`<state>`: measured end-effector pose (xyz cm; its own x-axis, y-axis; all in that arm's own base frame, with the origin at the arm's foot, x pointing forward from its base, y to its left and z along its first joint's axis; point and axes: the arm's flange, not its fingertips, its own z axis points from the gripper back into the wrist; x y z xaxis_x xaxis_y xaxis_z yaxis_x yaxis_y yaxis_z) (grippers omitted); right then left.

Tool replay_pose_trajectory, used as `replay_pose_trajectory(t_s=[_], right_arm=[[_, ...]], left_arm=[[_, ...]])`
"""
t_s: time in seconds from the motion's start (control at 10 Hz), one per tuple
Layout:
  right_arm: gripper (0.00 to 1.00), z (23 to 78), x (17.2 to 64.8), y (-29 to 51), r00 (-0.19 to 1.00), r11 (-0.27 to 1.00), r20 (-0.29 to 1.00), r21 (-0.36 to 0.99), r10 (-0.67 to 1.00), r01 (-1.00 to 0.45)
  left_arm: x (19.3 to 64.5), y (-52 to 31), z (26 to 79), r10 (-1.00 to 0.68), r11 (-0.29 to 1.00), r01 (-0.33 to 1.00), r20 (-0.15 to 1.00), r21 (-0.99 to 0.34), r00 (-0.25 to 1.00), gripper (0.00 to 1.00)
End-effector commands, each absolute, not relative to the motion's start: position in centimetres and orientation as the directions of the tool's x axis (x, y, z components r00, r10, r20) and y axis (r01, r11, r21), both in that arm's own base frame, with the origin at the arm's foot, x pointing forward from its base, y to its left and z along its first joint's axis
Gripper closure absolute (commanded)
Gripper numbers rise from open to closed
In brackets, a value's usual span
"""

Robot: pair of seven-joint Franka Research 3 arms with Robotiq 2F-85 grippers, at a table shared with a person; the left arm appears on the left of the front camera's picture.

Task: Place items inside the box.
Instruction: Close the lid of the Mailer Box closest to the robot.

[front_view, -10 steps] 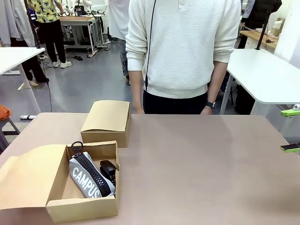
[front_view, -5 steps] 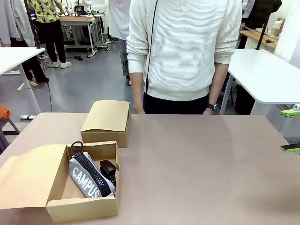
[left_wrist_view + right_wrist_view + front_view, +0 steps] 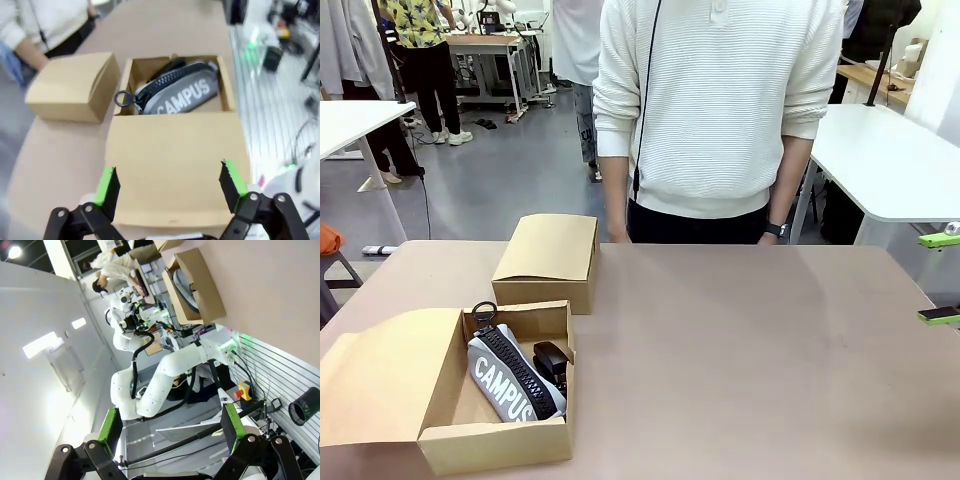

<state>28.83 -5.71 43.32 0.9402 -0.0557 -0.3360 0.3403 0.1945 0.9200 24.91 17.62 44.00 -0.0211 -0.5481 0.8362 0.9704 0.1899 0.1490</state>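
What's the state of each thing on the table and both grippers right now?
Open box: lid flap folded out flat, partly filled.
CAMPUS pencil case: lying inside the open box, zipped.
Black stapler: in the open box, beside the case.
Closed box: shut, apart from the open box.
Left gripper: open, empty.
Right gripper: open, empty.

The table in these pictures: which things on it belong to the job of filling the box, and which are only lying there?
Belong to the job:
- open box
- grey CAMPUS pencil case, inside it
- black stapler, inside it, beside the case

Only lying there:
- closed cardboard box, behind the open one
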Motion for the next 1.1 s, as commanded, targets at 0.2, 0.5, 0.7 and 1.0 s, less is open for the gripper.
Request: replay_pose_trajectory(t_s=[0.2, 0.5, 0.7, 1.0], right_arm=[[0.0, 43.7, 28.8, -5.6, 0.94, 0.181, -0.336, 0.923, -0.053, 0.34], [0.0, 43.7, 28.8, -5.6, 0.94, 0.181, -0.336, 0.923, -0.053, 0.34], [0.0, 43.7, 28.8, -5.6, 0.94, 0.181, -0.336, 0.923, -0.053, 0.34], [0.0, 43.7, 28.8, -5.6, 0.94, 0.181, -0.336, 0.923, -0.053, 0.34]], left_arm=[[24.9, 17.6, 44.0, -0.548, 0.19, 0.97, 0.836, 0.149, -0.021, 0.0], [24.7, 18.2, 42.6, -0.68, 0.127, 0.939, 0.718, 0.32, -0.152, 0.0], [25.1, 19.3, 39.4, -0.735, 0.193, 0.928, 0.674, 0.317, -0.077, 0.0], [26.6, 20.5, 35.4, -0.791, 0.156, 0.957, 0.611, 0.245, -0.028, 0.0]])
